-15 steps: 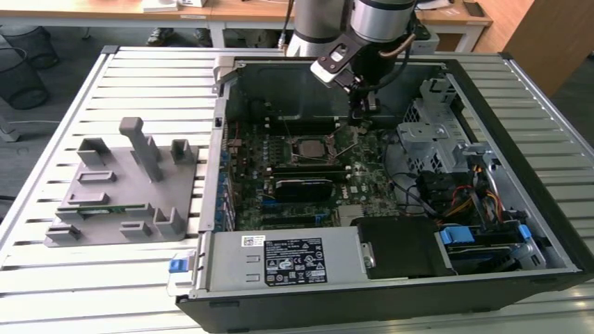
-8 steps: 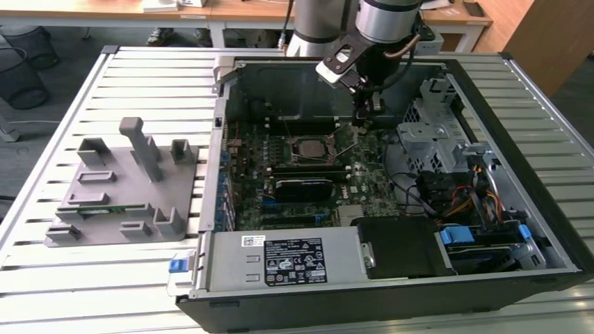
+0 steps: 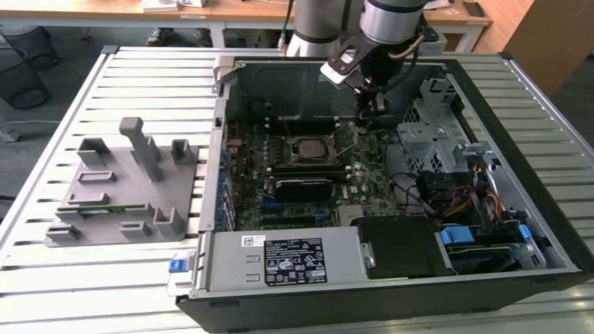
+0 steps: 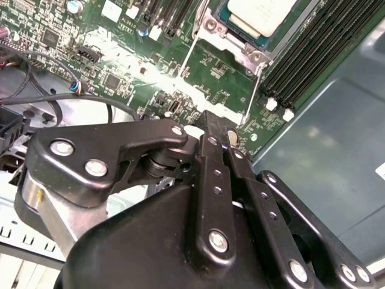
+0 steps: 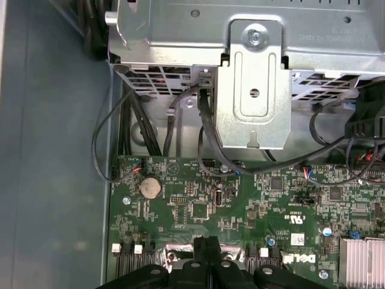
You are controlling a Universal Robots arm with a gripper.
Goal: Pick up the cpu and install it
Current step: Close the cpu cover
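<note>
There it was: the cpu [image 3: 309, 147] already lay in the socket [image 4: 239, 46] at the middle of the motherboard [image 3: 371, 188], inside the open computer case [image 3: 390, 306]. The gripper [image 3: 375, 115] hung inside the case, near the socket on the drive cage [image 3: 432, 132] side. Its jaws were pressed together with nothing between them. The case sat on a pale slatted table [image 3: 139, 76], with a grey fixture tray [image 3: 93, 209] beside it to the exterior view's left. Beyond the case were wooden desks [image 3: 241, 10], wire bins [image 3: 19, 69] and a dark floor [image 3: 74, 38].
</note>
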